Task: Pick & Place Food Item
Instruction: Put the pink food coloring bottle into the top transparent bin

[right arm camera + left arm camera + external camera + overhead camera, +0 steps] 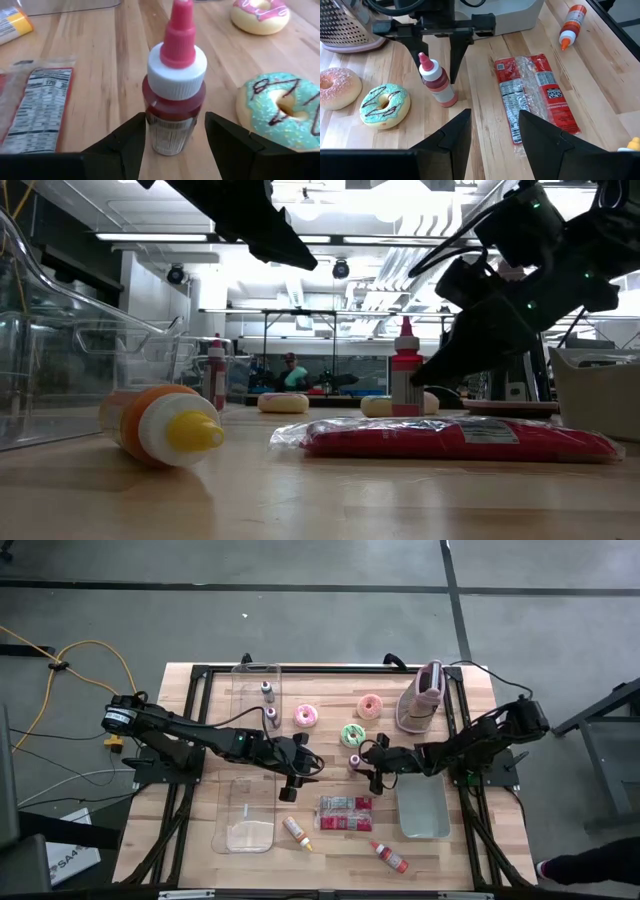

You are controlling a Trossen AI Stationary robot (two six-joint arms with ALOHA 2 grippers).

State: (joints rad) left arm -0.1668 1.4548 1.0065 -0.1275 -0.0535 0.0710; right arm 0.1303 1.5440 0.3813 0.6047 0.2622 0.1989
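The small red bottle (172, 100) with a pink tip stands upright near the middle of the table (205, 755), just beside the green donut (282, 107). The right gripper (175, 137) has its two fingers open, one on each side of the bottle, not squeezing it. The left gripper (492, 132) is open too and holds nothing; it hangs over the wood near the red packet (535, 92).

A clear bin (255, 690) at the far left has two small bottles (268, 702) in it. A clear tray (248, 815) at the near left and a grey tray (424, 810) at the near right look bare. A pink grater (422, 698) stands at the far right. An orange bottle (160, 425) lies on its side.

The low view cuts off the arms at the top. What the two bottles in the bin hold is too small to tell.
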